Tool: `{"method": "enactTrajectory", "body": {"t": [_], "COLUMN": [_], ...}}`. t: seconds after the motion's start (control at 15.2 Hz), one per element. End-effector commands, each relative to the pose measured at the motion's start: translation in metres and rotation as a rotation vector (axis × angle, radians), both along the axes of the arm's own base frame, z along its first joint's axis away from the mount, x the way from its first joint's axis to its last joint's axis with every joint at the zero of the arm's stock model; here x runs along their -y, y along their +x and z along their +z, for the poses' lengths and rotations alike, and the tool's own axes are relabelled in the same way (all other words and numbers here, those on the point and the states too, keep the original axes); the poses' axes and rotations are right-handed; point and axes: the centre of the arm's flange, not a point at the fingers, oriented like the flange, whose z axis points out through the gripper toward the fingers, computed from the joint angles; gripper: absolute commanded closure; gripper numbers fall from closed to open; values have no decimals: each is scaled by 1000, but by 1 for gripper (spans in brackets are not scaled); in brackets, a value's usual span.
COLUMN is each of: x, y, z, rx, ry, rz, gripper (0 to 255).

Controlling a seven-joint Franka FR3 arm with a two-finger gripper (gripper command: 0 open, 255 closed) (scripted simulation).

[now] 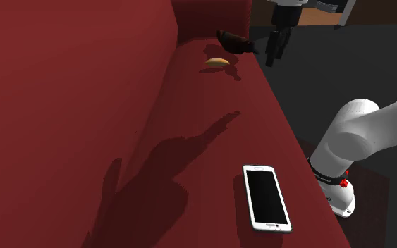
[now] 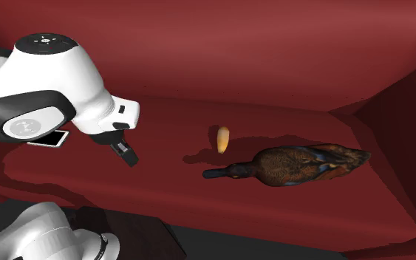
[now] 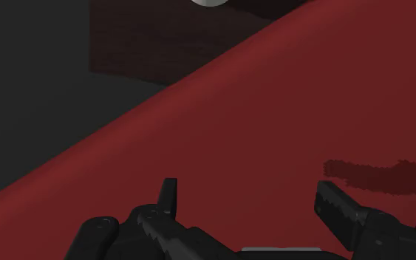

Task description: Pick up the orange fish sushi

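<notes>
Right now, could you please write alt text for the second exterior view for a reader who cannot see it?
A small orange sushi piece lies on a dark red sofa seat, just apart from a brown duck to its right in this view. A white robot arm reaches in from the left, its black gripper hanging short of the sushi.

Home, living-room corner. Deep red sofa (image 1: 190, 98) with tall backrest (image 1: 63, 84) and armrest (image 1: 214, 17) carries loose household items. White-framed smartphone (image 1: 266, 197) lies on seat at 5 o'clock in shoulder view. Brown duck figure (image 2: 295, 164) lies at 3 o'clock in second exterior view, near armrest. Dark grey floor (image 1: 345, 70) along sofa front. Dark wood-grain piece (image 3: 140, 44) stands beyond seat edge.
</notes>
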Motion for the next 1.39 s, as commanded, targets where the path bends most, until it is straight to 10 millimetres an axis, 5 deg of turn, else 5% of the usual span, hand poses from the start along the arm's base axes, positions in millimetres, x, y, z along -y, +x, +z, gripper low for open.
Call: {"method": "enactTrajectory", "body": {"t": [0.0, 0.66, 1.32], "x": [0, 61, 97], "y": [0, 108, 228], "z": [0, -32, -60], "rx": [0, 15, 31], "ry": [0, -33, -67], "rz": [0, 222, 444], "gripper": [0, 0, 0]}}
